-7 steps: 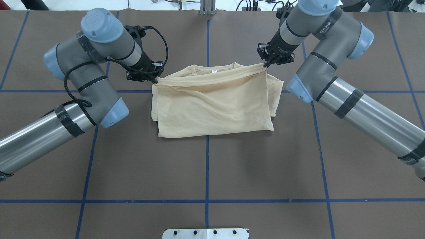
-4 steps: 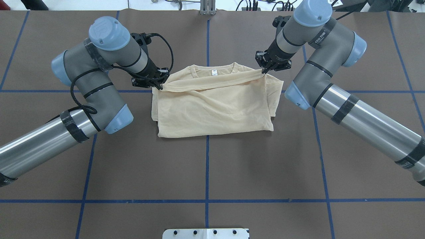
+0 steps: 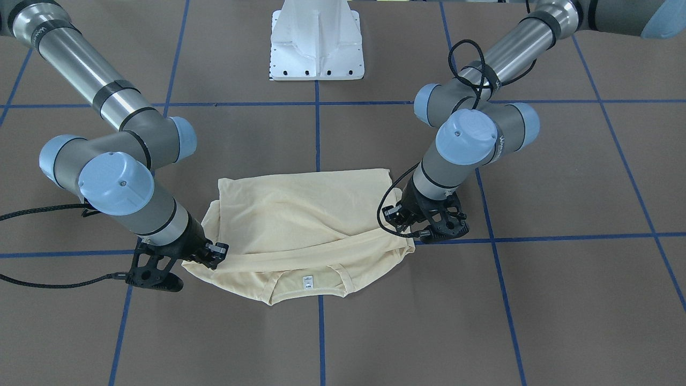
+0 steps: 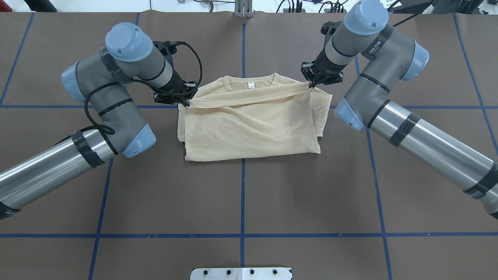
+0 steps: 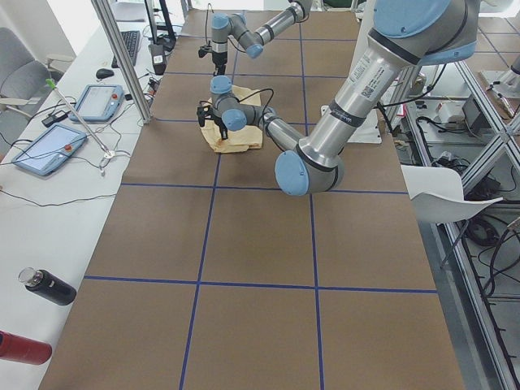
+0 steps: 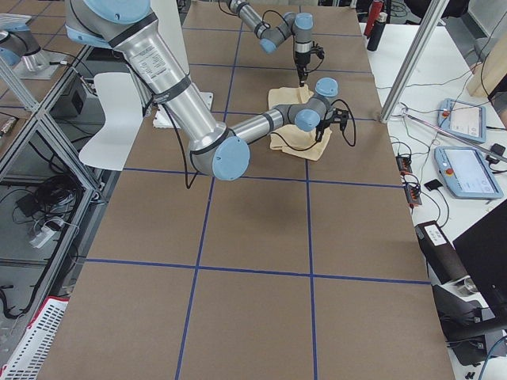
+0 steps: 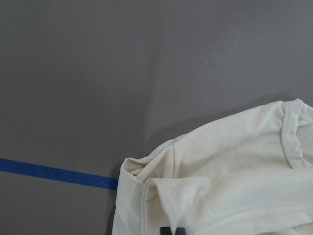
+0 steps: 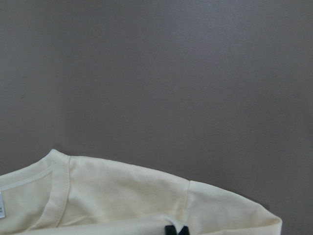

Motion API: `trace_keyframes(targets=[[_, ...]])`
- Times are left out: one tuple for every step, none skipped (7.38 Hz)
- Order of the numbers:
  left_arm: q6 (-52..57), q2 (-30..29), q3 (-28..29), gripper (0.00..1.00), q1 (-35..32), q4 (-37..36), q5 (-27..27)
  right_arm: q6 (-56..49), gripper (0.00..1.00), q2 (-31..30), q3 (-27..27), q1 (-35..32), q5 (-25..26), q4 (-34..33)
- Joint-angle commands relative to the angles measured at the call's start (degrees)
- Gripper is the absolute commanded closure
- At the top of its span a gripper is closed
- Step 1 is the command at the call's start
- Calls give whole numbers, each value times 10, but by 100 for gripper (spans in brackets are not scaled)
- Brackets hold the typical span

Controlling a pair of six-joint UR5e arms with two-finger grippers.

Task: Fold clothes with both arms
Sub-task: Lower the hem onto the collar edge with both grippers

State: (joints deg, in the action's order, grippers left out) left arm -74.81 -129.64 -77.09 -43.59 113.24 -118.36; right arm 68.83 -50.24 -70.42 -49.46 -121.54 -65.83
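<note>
The cream-yellow shirt point(image 4: 249, 128) lies folded at the table's far middle. Its collar and white neck label point(image 4: 250, 83) point away from the robot. The lower half is doubled up over the chest. My left gripper point(image 4: 186, 102) is shut on the folded edge's left corner, beside the shoulder. My right gripper point(image 4: 311, 84) is shut on the right corner. The edge hangs taut between them just below the collar. In the front-facing view the shirt point(image 3: 300, 225) stretches between the left gripper point(image 3: 408, 236) and the right gripper point(image 3: 211, 261). Both wrist views show black fingertips point(image 7: 172, 230) point(image 8: 176, 230) pinching cloth.
Blue tape lines point(image 4: 242, 194) cross the brown table cover. The white pedestal base point(image 3: 316, 48) stands at the robot's side. In the exterior left view, a side bench holds tablets point(image 5: 99, 101) and bottles point(image 5: 49, 286). A white chair point(image 5: 443, 203) stands beside the table.
Both grippers have shifted slightly inward with the held edge, which now sits lower across the shirt just under the collar. The grips are unchanged.
</note>
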Motion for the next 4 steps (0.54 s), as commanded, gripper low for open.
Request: trace_keyframes(targets=[[0, -1, 8, 100, -4, 8, 1, 0, 100, -1, 9, -7, 4, 0], [0, -1, 9, 100, -7, 16, 1, 0, 100, 0, 11, -8, 4, 0], [1, -2, 10, 100, -14, 17, 1, 0, 100, 0, 12, -8, 4, 0], [0, -2, 15, 100, -18, 24, 1, 0, 100, 0, 12, -7, 4, 0]])
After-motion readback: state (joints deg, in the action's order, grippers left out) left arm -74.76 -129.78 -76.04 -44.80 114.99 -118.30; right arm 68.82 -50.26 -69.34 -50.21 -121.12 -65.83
